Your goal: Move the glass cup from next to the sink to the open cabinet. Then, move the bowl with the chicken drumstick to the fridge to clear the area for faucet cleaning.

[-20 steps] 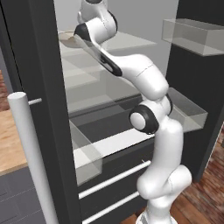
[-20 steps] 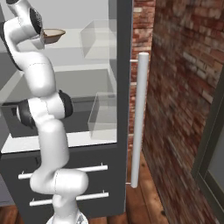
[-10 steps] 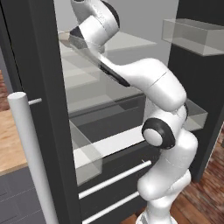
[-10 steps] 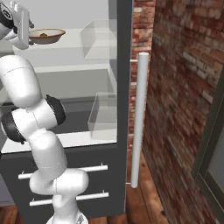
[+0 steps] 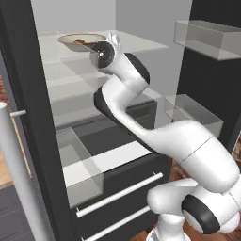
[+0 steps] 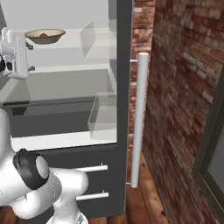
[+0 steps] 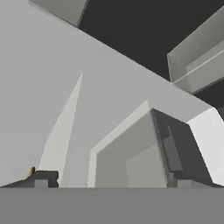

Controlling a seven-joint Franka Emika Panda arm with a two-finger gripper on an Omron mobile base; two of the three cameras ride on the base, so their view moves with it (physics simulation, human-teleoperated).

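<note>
Inside, open fridge (image 6: 124,65), bowl (image 6: 44,36) on glass shelf (image 6: 65,54), brick wall (image 6: 179,87)

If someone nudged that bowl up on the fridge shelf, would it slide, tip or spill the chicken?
The bowl looks shallow and wide, so it would probably slide on the smooth glass shelf rather than tip. It seems rigid, likely ceramic, so a fall might break it. The chicken drumstick lies loose inside and may roll about, though the rim should probably keep it in.
</note>
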